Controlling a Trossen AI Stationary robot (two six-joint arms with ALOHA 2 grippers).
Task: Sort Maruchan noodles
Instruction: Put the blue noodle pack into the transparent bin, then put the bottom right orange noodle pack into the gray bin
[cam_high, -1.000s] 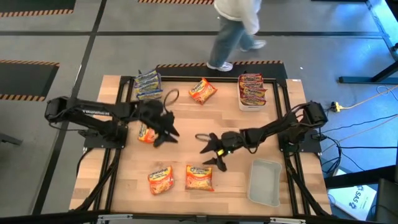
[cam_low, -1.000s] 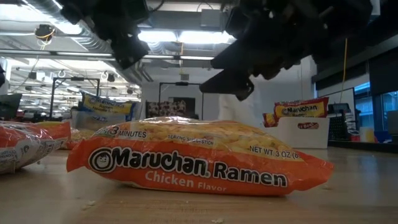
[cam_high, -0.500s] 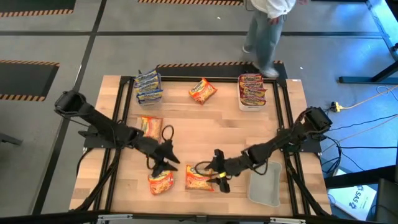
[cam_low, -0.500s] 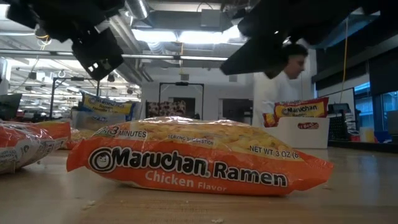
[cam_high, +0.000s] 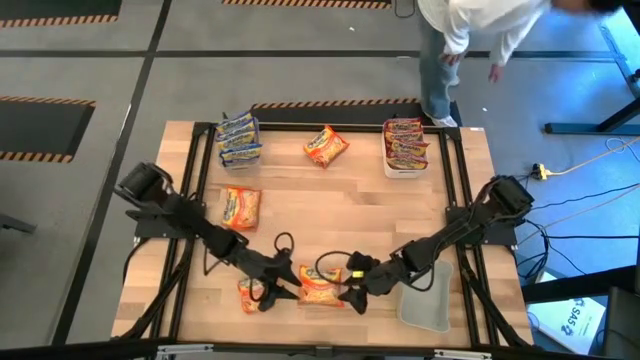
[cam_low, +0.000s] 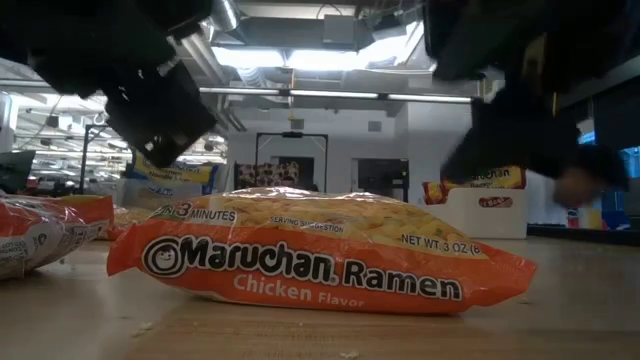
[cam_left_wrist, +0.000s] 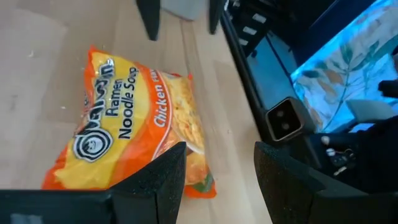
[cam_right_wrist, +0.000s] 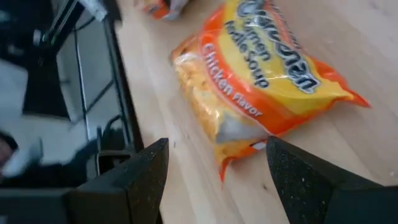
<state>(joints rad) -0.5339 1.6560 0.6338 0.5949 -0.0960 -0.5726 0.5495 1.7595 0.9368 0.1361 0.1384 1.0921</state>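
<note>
An orange Maruchan chicken packet (cam_high: 320, 285) (cam_low: 320, 262) lies flat near the table's near edge. My left gripper (cam_high: 283, 291) (cam_left_wrist: 221, 180) stands open just off its left end. My right gripper (cam_high: 345, 292) (cam_right_wrist: 214, 180) stands open just off its right end, slanting down. Neither gripper has anything between its fingers. A second orange packet (cam_high: 255, 293) lies beside the left arm and a third (cam_high: 240, 208) farther back. Blue packets (cam_high: 238, 135) are stacked at the far left. Another orange packet (cam_high: 325, 145) lies at the far middle. Red packets (cam_high: 405, 142) fill a white tub.
An empty clear tub (cam_high: 425, 293) sits at the near right, just on the near side of my right arm. A black frame rail (cam_left_wrist: 261, 81) runs along the near edge. A person (cam_high: 470, 30) stands beyond the far edge. The middle of the table is bare wood (cam_high: 340, 210).
Both grippers have swung toward the near edge and closed in on the orange chicken packet from either side. The left one has also come down, and the right one has rolled about its own line. The packets have stayed put. The person has walked toward the right.
</note>
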